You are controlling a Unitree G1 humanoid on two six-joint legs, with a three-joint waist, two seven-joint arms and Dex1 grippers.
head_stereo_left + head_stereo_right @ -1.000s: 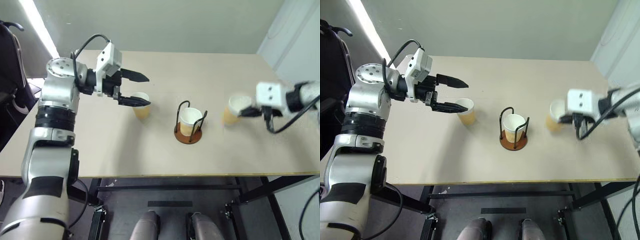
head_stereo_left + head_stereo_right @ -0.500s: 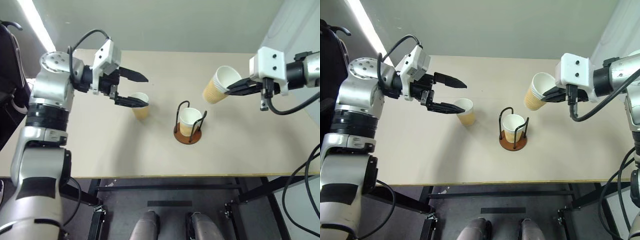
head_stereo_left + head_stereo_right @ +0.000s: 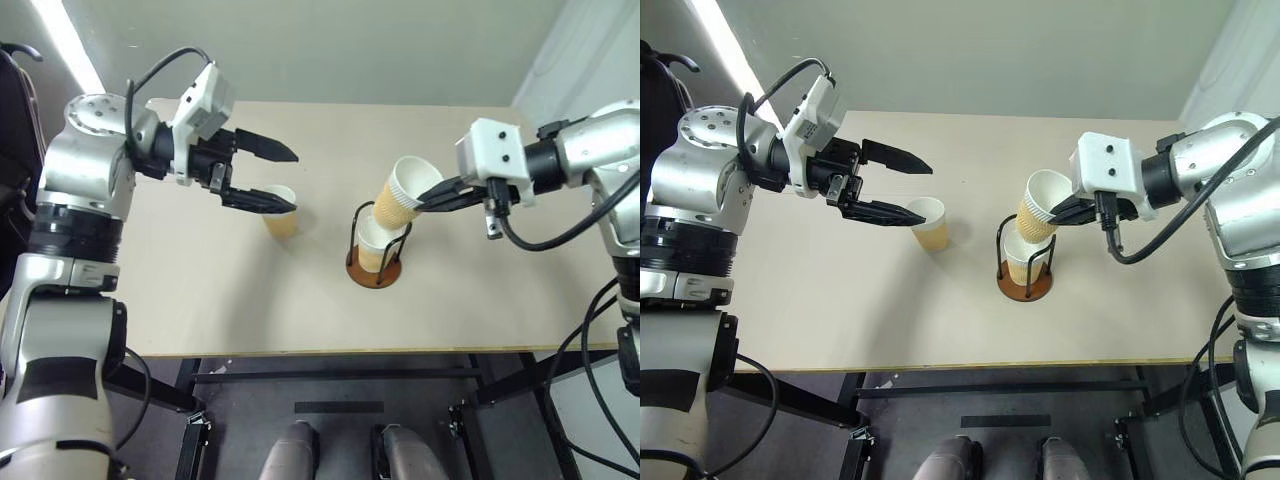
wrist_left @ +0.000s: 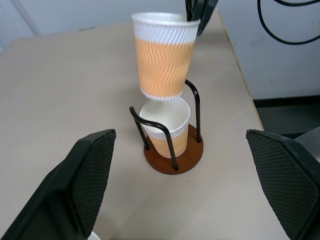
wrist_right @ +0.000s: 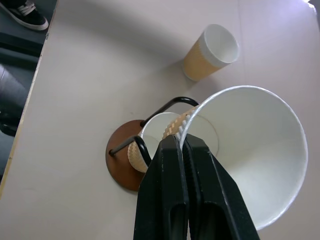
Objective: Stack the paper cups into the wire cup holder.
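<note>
Head views: right gripper (image 3: 1058,210) pinches the rim of a tan-yellow tapered paper cup (image 3: 404,192), one finger inside, one outside. Cup hangs tilted, its base just above a second like cup (image 3: 1021,255) seated in the wire cup holder (image 3: 375,268) (reddish-brown disc base, black wire loops) mid-table. Whether the two cups touch is hard to judge from the left wrist view; they look just apart. Left gripper (image 3: 282,178) hovers with fingers spread wide, holding nothing, its lower finger over the rim of the third cup (image 3: 931,222), which stands upright on the beige table (image 3: 200,300), left of the holder.
</note>
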